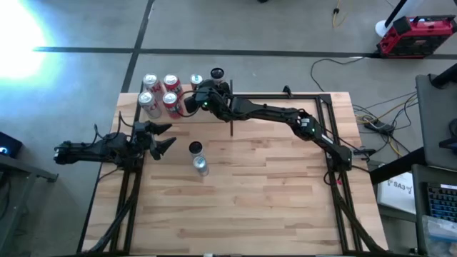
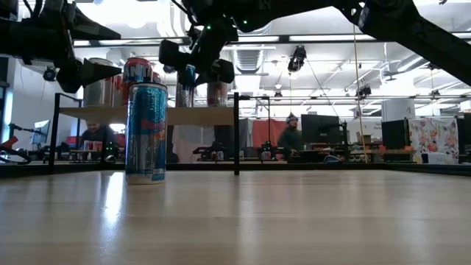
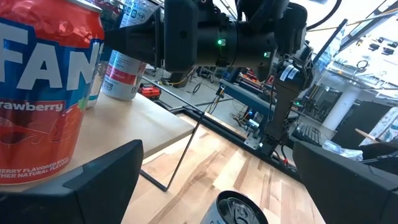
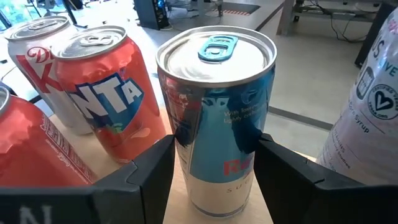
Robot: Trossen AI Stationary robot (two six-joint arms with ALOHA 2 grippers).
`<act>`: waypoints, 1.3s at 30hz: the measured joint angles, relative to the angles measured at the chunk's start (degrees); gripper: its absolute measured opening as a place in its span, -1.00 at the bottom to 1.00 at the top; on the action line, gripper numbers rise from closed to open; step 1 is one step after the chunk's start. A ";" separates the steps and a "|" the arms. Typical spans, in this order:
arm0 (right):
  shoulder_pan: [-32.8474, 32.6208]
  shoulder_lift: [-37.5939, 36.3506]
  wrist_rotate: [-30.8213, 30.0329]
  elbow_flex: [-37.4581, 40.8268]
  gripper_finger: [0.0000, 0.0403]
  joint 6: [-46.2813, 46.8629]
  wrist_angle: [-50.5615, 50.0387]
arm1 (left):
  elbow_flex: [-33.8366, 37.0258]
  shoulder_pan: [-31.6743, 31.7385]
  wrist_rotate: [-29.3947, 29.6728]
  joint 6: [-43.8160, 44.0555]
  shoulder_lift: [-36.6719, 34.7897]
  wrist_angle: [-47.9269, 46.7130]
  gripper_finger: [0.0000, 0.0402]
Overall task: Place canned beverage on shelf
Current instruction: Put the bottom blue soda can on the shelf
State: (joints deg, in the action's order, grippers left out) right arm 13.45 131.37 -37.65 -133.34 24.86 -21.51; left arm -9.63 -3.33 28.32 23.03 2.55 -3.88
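The right gripper (image 1: 202, 98) is reaching over the far left part of the table and is clenching a slim blue and silver can (image 4: 214, 118) between its two fingers (image 4: 146, 171), one on each side of the can's body. The can is standing upright on the shelf (image 3: 146, 121), a pale wood board with a thin black frame at the table's far left. Just left of the held can, a red Fanta can (image 4: 109, 93) and a red and white can (image 4: 43, 68) are standing on the same board, with more red cans (image 1: 152, 96) grouped beside them. On the held can's other side, a pale container (image 4: 367, 118) with printed labels is standing close by.

The left gripper (image 1: 158, 137) is hovering at the table's left edge, nearer than the shelf, with its jaws spread wide and nothing between them. Just right of it, a second blue and silver can (image 2: 146, 132) is standing upright on the striped tabletop (image 1: 271, 193), apart from the shelf.

In the room behind the table, a person (image 2: 292, 132) is sitting at a desk.
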 joint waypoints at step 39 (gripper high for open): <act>-3.17 -0.32 -2.97 -0.26 0.75 2.02 -5.63 | 0.00 0.00 -0.01 0.00 0.00 0.01 0.98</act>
State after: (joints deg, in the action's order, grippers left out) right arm 10.28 131.05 -40.61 -133.60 26.88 -27.14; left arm -9.63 -3.33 28.32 23.03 2.55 -3.87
